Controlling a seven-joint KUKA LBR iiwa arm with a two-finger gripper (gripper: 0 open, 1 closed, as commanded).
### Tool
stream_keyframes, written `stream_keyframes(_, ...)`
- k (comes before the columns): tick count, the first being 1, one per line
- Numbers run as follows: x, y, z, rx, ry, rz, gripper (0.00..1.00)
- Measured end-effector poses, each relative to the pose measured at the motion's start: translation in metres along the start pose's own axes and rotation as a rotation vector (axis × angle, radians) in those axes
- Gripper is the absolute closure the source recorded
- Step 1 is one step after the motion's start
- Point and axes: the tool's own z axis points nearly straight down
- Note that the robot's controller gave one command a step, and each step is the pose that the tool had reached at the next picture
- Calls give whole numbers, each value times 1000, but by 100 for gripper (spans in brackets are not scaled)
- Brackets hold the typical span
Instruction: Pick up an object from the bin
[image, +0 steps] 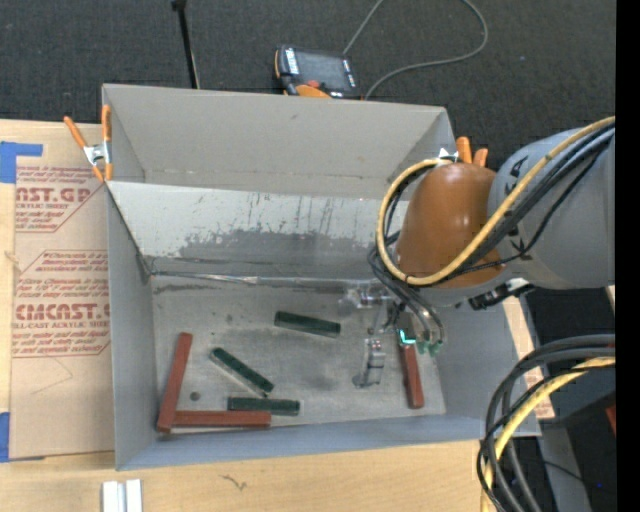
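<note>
- Fingers (372, 368): low over bare floor of the bin (300, 200), spread wide apart, nothing between them.
- Nearest candidate: red-brown bar (412, 376), flat on the floor just beside the fingers on the arm's side, close along the bin wall; apart from the tips, not gripped.
- Other candidates: dark green bar (308, 323), near the fingers on the side away from the arm; two more green bars (241, 369) and a red-brown L-shaped pair (175, 385), well apart from the fingers toward the opposite wall.
- Risk of an empty lift: probable if raised from here, with only bare metal under the tips.
- Risk of jamming: probable on a shift toward the red-brown bar, given the scant room between bar and wall for one tip; a shove against the wall more likely than a grip.
- Risk of slipping: thin, flat bars, hard to get under; a pinch near one end likely to end in swinging or dropping.
</note>
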Motion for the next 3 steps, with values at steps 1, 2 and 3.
stream_keyframes(1,-55,-5,65,1,-3,-147,0)
stream_keyframes(2,-55,-5,62,0,-5,-145,100)
stream_keyframes(3,-26,11,-109,2,-11,-449,100)
